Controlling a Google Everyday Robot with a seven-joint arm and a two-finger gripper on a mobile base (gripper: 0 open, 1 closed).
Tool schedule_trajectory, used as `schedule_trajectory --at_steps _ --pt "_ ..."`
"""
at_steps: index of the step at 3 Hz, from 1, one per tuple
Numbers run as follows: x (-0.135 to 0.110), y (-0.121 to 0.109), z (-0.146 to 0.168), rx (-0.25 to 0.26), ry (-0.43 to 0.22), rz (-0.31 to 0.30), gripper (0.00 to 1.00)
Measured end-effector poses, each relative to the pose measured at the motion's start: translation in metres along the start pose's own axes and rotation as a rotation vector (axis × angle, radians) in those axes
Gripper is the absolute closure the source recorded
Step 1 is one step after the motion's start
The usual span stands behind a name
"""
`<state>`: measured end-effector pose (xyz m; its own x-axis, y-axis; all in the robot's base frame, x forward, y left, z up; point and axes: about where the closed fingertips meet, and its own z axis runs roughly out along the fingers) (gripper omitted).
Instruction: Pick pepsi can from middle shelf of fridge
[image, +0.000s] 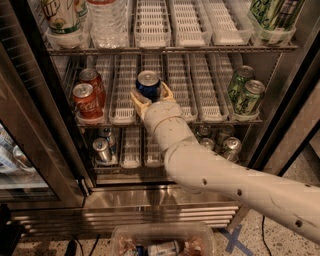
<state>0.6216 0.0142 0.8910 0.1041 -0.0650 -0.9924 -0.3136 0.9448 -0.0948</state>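
Pepsi can (148, 84) clamped in jaws, arm outstretched.

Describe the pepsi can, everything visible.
The pepsi can is small, dark blue metal with a silver top. It is held tilted above a white lane of the middle shelf, right of the red cans. The gripper is at the can, and its fingers flank it on both sides, apparently touching it.
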Motion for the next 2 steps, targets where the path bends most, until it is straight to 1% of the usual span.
schedule_trajectory --at_steps 1,2 --pt "0.000 0.000 0.000 0.000 0.000 0.000 1.00" --pt "0.006 0.008 -0.016 -0.047 0.035 0.014 1.00"
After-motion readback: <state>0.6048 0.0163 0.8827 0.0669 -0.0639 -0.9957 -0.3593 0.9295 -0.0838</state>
